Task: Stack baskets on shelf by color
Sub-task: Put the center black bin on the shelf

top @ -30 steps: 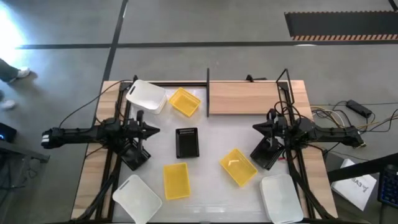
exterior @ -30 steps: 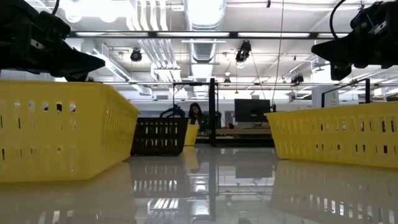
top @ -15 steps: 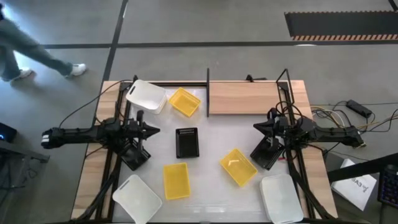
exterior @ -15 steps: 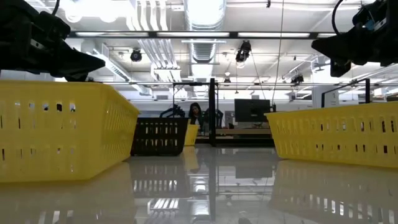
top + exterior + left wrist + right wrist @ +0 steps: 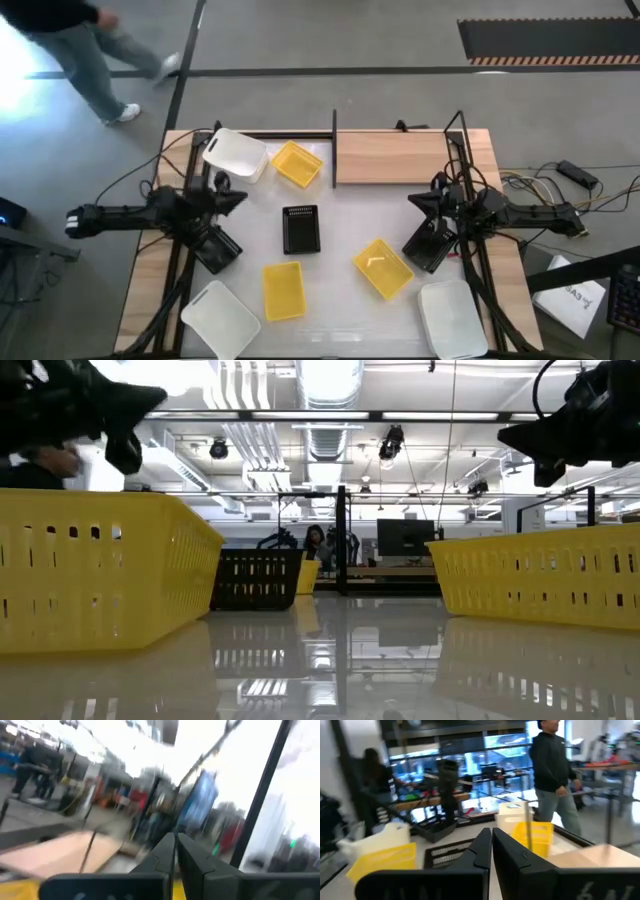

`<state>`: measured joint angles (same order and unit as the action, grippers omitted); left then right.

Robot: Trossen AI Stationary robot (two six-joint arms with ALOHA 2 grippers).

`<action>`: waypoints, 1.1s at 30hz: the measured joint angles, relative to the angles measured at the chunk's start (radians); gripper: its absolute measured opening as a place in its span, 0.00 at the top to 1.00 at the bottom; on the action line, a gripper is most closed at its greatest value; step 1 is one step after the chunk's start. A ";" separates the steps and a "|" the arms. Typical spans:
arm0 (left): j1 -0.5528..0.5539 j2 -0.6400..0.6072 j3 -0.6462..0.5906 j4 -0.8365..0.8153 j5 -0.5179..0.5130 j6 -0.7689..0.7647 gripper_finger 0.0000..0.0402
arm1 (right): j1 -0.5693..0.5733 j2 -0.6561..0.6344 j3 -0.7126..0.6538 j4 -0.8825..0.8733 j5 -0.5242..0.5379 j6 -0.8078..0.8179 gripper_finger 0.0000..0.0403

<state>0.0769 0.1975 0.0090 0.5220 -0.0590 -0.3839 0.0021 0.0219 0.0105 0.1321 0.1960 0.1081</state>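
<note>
In the high view, yellow baskets sit at far centre (image 5: pixel 297 163), near centre (image 5: pixel 283 290) and right of centre (image 5: pixel 383 267). White baskets rest at the far left (image 5: pixel 236 153), near left (image 5: pixel 220 318) and near right (image 5: pixel 454 318). One black basket (image 5: pixel 301 229) sits mid-table; another black one sits beside each arm. The pale wooden shelf (image 5: pixel 395 158) lies along the far right edge. My left gripper (image 5: pixel 242 195) hovers left of the middle black basket, shut (image 5: pixel 175 851). My right gripper (image 5: pixel 410 204) hovers beyond the right yellow basket, shut (image 5: pixel 491 842). Neither holds anything.
Black upright rods (image 5: pixel 334 148) stand at the shelf's left end. Cables run along both table sides. A person (image 5: pixel 90 45) walks on the floor beyond the far left corner and shows in the right wrist view (image 5: pixel 552 770). Bare tabletop lies between the middle black basket and the shelf.
My left gripper has drawn back a little toward the table's left and swung toward the far edge, rising in the low view; it stays shut. The person has walked along the floor past the far left corner. The baskets have not moved.
</note>
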 joint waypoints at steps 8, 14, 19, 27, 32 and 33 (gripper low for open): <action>0.000 0.002 0.001 0.332 -0.055 -0.027 0.99 | 0.000 0.001 0.000 -0.001 0.049 -0.028 0.98; 0.001 0.099 0.060 0.215 -0.142 -0.003 0.99 | 0.000 0.001 0.000 -0.007 0.050 -0.030 0.98; 0.001 0.326 0.204 0.143 -0.184 0.029 0.99 | 0.000 0.001 0.000 -0.031 0.051 -0.003 0.98; 0.000 0.815 0.406 0.072 -0.111 0.154 0.99 | 0.000 0.001 0.000 -0.046 0.050 0.012 0.98; -0.048 1.112 0.657 -0.081 -0.027 0.157 0.99 | 0.000 0.006 0.000 -0.054 0.048 0.013 0.98; -0.063 1.165 0.724 -0.200 -0.025 0.160 0.99 | 0.000 0.006 0.000 -0.054 0.049 0.012 0.98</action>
<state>0.0140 1.3630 0.7331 0.3220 -0.0841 -0.2242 0.0021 0.0282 0.0104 0.0784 0.2447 0.1204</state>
